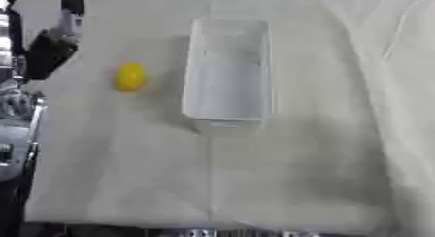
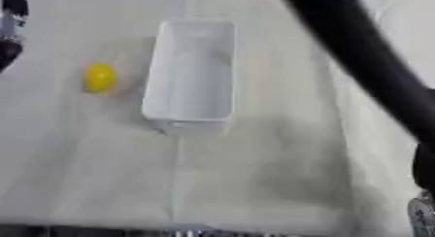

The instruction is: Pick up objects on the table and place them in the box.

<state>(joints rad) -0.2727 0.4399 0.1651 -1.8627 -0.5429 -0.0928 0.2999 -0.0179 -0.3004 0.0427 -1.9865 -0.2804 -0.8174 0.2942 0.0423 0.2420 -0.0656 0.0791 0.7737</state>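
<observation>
A pale cloth covers the table [image 1: 280,182], creased down its middle. In the left eye view, the left hand [image 1: 49,54] hangs at the far left, dark and blurred; whether its fingers are curled cannot be told, and it touches nothing. A yellow object [image 1: 130,76] lies to the right of that hand, just left of the white box [image 1: 227,68], apart from it. In the right eye view, a black arm [image 2: 365,56] slants across the far right, clear of the box; the right hand is partly seen at the lower right edge.

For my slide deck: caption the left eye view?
Yellow object lies on the cloth left of the empty white box.
</observation>
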